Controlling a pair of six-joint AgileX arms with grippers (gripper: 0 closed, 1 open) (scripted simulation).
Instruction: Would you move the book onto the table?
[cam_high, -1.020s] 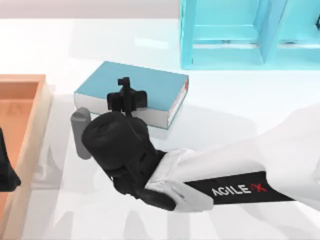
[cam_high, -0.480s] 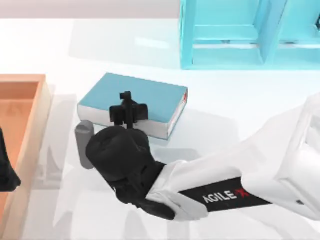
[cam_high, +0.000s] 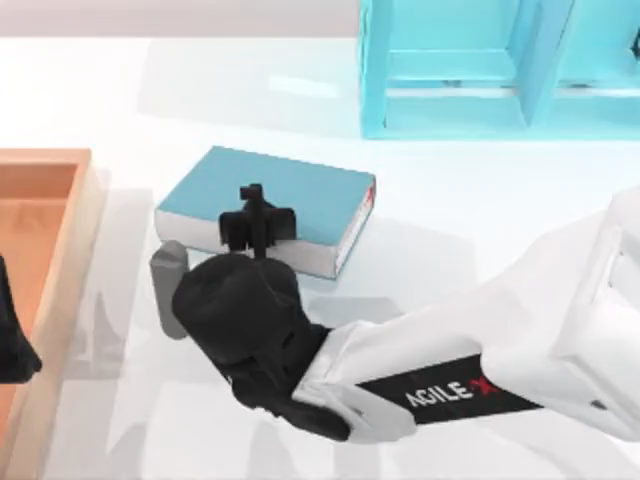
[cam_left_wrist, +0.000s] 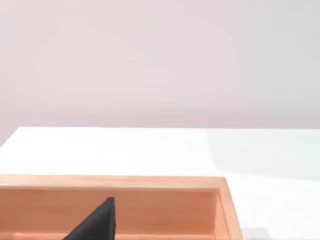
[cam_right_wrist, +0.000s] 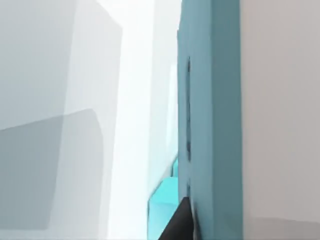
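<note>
1. Book (cam_high: 290, 195) lying flat on the table (cam_high: 450, 200), seemingly at rest on the white surface, so judged close to finished: release and retreat left to do.
2. Right gripper (cam_high: 255, 222) sitting over the book's near long edge, reaching in from the near side. Cannot tell whether the jaws pinch the book or stand spread; the wrist view brings the teal cover up close without settling it.
3. For a good finish: confirm the book's full underside bears on the table before letting go, then spread the jaws without dragging the cover.
4. Pull back away from the near edge, along the line of approach, rather than sideways, so as not to swing the book round.
5. Lift clear only once well off the cover; a snag on the overhanging board could tip the book.
6. Left gripper (cam_high: 12, 345) parked off to the book's left, over the tray (cam_high: 60, 230).
7. Materials and shapes:
   - book: thick, rectangular, rigid boards in matt teal, white page edges (cam_high: 310, 255), small red mark (cam_high: 371, 192) at the spine end; probably stiff and slightly slippery.
   - table: smooth, glossy white, faintly reflective.
   - tray: orange-brown wood, low straight walls, left of the book.
   - shelf (cam_high: 450, 70): cyan, boxy, upright dividers, beyond the book and apart from it.
</note>
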